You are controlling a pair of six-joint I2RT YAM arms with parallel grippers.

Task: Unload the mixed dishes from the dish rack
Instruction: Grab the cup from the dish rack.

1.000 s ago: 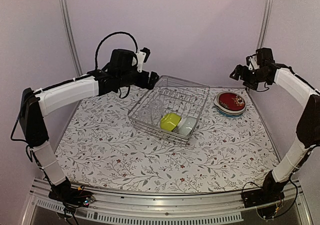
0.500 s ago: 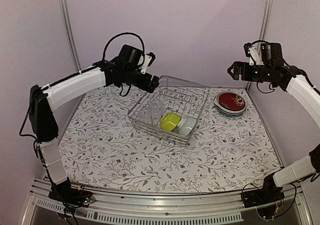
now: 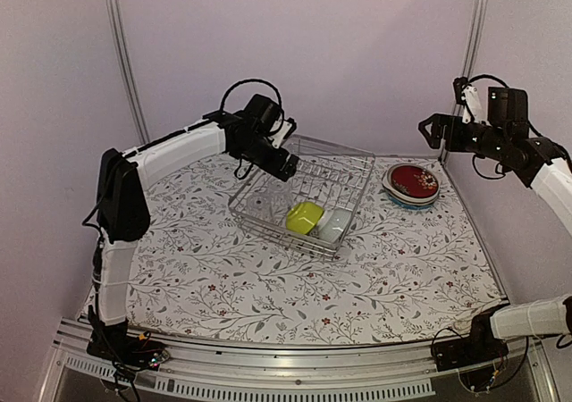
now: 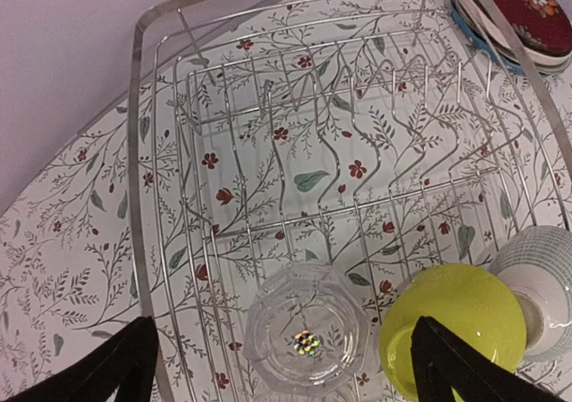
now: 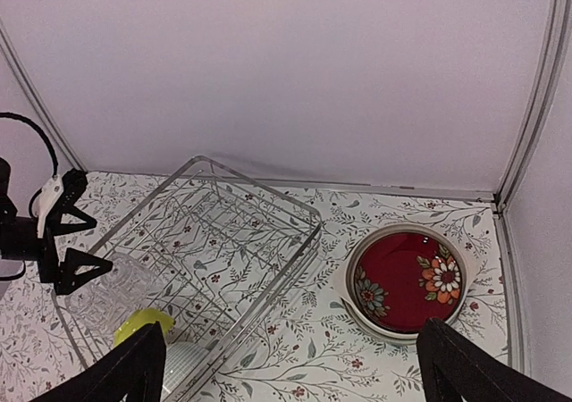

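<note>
The dish rack (image 3: pixel 308 183) is a silver wire basket on the flowered table. In its near end sit two clear glasses (image 4: pixel 307 339), a yellow-green bowl (image 4: pixel 456 326) and a pale bowl (image 4: pixel 541 286); its plate prongs stand bare. To the right of the rack lies a stack of plates (image 3: pixel 413 185) with a dark red flowered one (image 5: pixel 407 281) on top. My left gripper (image 3: pixel 288 158) hangs open above the rack's left side, over the glasses, touching nothing. High over the back right corner, my right gripper (image 3: pixel 431 132) is open and holds nothing.
A flowered cloth (image 3: pixel 268 286) covers the table. Metal frame posts (image 3: pixel 121 54) stand at the back left and back right corners against a pale wall. The rack's slanted wire sides (image 5: pixel 259 286) rise between the two arms.
My left arm has come down over the rack's left side. The right arm has lifted and drawn back to the right, away from the plates.
</note>
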